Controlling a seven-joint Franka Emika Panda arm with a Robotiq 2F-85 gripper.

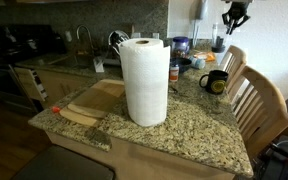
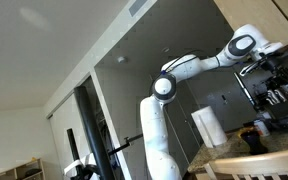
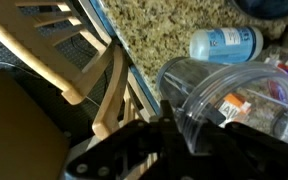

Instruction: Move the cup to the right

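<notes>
Cup (image 1: 215, 82) stands upright near the right of the frame in an exterior view, on the counter (image 1: 184, 130) beside a chair (image 1: 259, 100). Gripper (image 1: 234, 14) hangs almost straight above it, at the top edge; its opening is too dark to tell, seemingly a clear cup held.

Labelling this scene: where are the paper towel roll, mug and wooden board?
paper towel roll (image 1: 144, 80), in an exterior view, side wall
mug (image 1: 215, 83), in an exterior view, dark body
wooden board (image 1: 99, 97), in an exterior view, top face

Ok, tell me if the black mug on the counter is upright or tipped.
Upright. In an exterior view the mug stands on the counter, opening facing up.
</notes>
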